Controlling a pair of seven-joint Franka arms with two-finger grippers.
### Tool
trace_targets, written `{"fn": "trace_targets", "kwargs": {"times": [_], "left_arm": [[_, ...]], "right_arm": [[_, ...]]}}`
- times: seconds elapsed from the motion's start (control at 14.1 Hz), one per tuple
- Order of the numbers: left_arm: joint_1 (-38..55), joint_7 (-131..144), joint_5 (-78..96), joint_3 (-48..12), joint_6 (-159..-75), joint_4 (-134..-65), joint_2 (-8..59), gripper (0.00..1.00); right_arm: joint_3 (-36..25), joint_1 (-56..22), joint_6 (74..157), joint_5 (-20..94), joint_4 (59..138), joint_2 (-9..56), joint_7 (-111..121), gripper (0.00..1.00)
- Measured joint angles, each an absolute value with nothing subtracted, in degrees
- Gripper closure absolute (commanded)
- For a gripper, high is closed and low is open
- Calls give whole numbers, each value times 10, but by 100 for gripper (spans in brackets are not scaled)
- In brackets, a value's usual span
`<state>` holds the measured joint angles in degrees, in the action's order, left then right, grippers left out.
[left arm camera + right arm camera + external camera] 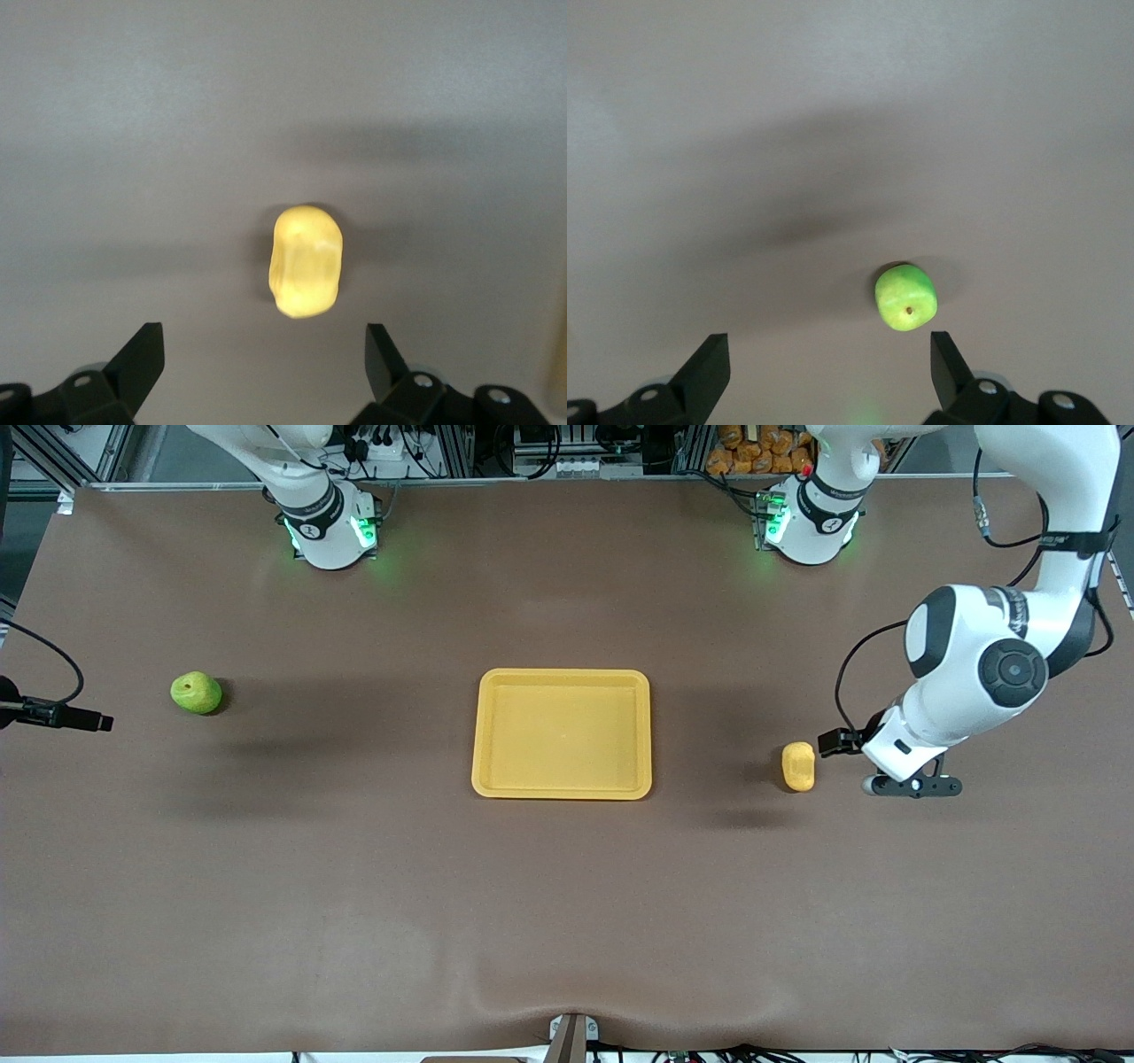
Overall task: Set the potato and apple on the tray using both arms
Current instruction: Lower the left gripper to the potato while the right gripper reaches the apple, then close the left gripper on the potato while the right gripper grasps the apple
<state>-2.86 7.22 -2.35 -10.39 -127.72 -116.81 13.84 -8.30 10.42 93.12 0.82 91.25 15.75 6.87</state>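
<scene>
The yellow-orange tray (pixel 485 731) lies empty at the table's middle. The potato (pixel 798 766) lies on the table between the tray and the left arm's end. The left arm's hand (pixel 912 746) hangs well above the table beside it. In the left wrist view my left gripper (pixel 263 333) is open and empty, with the potato (pixel 306 261) centred just ahead of the fingertips. The green apple (pixel 196 692) lies toward the right arm's end. My right gripper (pixel 829 340) is open and empty, with the apple (pixel 905 297) ahead of it, close to one fingertip (pixel 943 347).
My black right gripper with its cable (pixel 66 716) pokes in at the right arm's end of the table, beside the apple. The arm bases (pixel 330 524) (pixel 811 522) stand along the table's top edge. Brown tabletop surrounds the tray.
</scene>
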Motion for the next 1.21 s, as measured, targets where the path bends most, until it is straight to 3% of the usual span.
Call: {"fn": "trace_targets", "kwargs": {"times": [0.78,1.21], "left_arm": [[-24,72,-23,-106,-1405,-1219,194,0],[-20,72,-23,-106,-1434,-1223,219,3]], "right_arm": [[-84,148,942,8,951,193,102,0],[-85,173,1054,8,1049,189,148,0]]}}
